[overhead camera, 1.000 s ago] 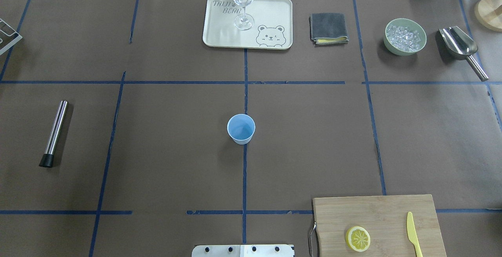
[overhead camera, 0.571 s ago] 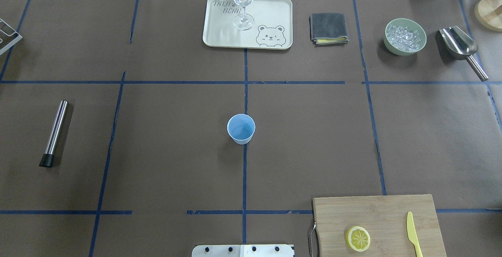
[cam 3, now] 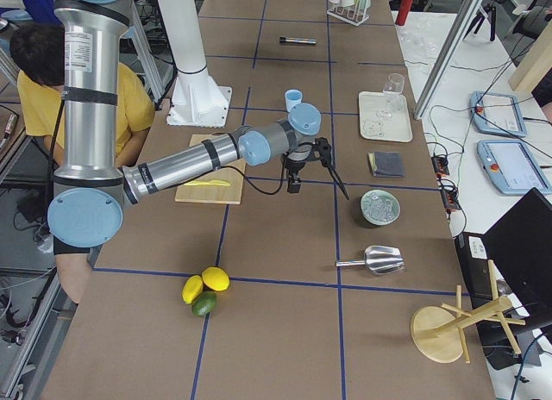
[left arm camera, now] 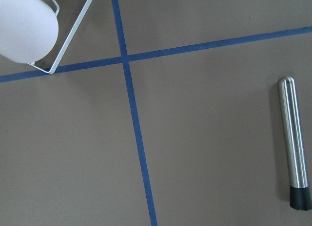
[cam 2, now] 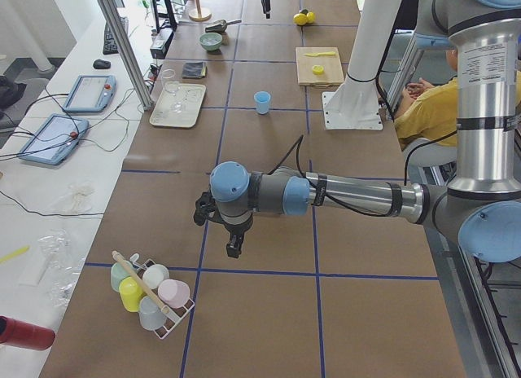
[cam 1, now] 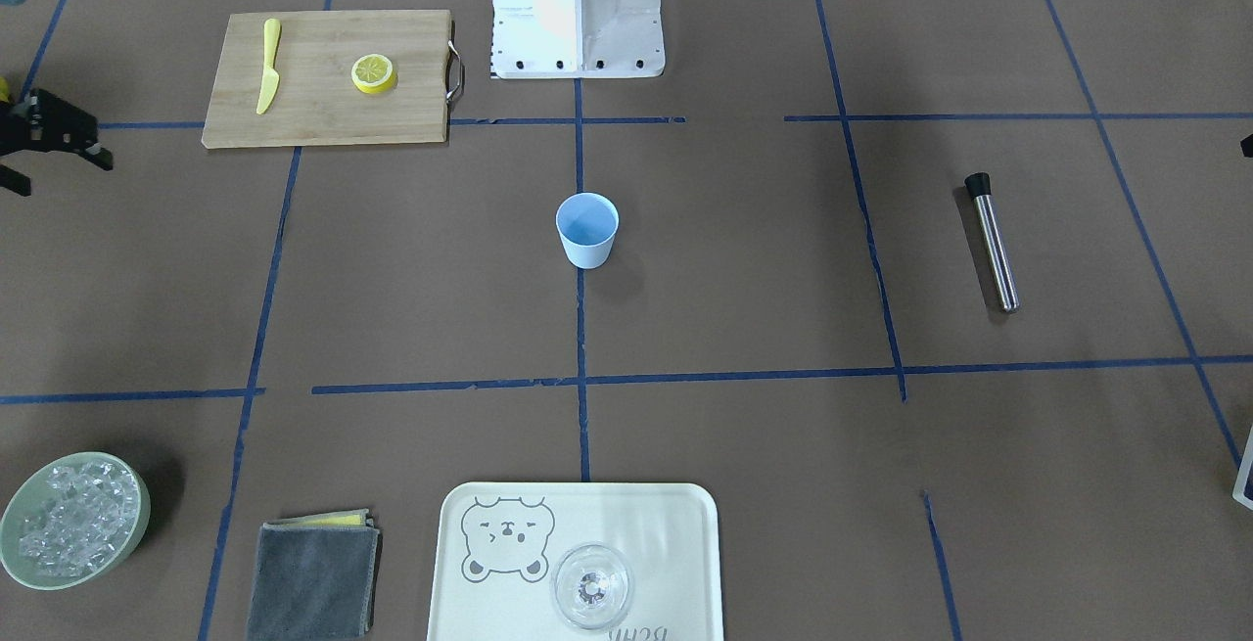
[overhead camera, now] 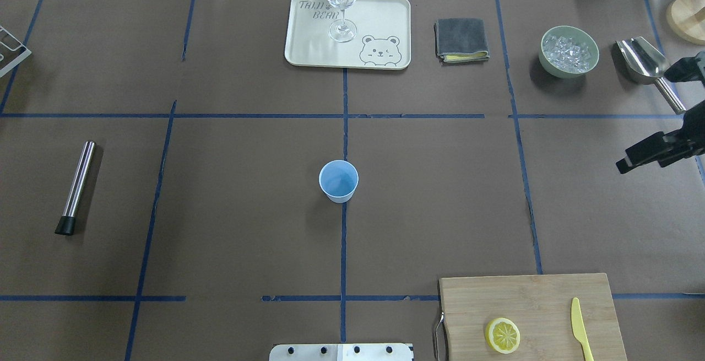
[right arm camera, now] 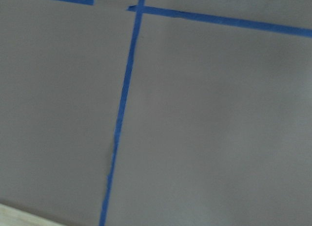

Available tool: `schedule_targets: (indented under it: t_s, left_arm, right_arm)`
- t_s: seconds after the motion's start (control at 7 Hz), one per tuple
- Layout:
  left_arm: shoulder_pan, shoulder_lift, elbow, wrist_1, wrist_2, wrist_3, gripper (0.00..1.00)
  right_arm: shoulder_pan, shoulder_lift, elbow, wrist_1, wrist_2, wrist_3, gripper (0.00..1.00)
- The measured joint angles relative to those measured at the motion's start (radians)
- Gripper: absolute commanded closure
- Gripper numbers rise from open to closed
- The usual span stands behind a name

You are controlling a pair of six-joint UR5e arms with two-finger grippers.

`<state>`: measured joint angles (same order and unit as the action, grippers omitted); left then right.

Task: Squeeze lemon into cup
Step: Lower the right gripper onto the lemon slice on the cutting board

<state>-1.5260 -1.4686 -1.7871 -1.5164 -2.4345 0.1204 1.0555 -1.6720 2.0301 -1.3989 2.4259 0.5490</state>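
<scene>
The lemon (overhead camera: 502, 335), a round half, lies cut face up on the wooden cutting board (overhead camera: 529, 297). It is about midway between the board's near and far edges, between the board's metal handle and the yellow plastic knife (overhead camera: 578, 328), and touches neither. The knife lies lengthwise, running away from the robot. The cup (overhead camera: 338, 180) stands upright with its mouth up at the middle of the table (overhead camera: 220, 212), on a blue tape line. Bare table lies all round it, and it is well apart from the board.

The right tool (overhead camera: 644, 121) hovers over the table's right side, between the metal scoop (overhead camera: 641, 60) and the board. Its fingers are spread wide and hold nothing. The left tool (cam 2: 218, 231) hangs over the table's far left end, and it is spread wide.
</scene>
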Motion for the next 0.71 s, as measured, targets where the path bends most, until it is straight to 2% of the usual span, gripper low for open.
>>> schedule_targets:
  t_s: [0.14, 0.29, 0.43, 0.71]
  left_arm:
    - [0.000, 0.000, -0.001, 0.000, 0.000, 0.000, 0.00]
    - [0.000, 0.000, 0.001, -0.001, 0.000, 0.001, 0.00]
    - [0.000, 0.001, 0.001, 0.000, 0.000, 0.000, 0.00]
    - [0.000, 0.000, -0.001, 0.001, -0.002, -0.009, 0.00]
  right_arm:
    - [-0.126, -0.034, 0.018, 0.207, -0.056, 0.258, 0.00]
    - [-0.277, -0.058, 0.048, 0.356, -0.143, 0.490, 0.00]
    - [-0.463, -0.085, 0.104, 0.418, -0.291, 0.666, 0.00]
    - [-0.772, -0.136, 0.194, 0.413, -0.578, 0.908, 0.00]
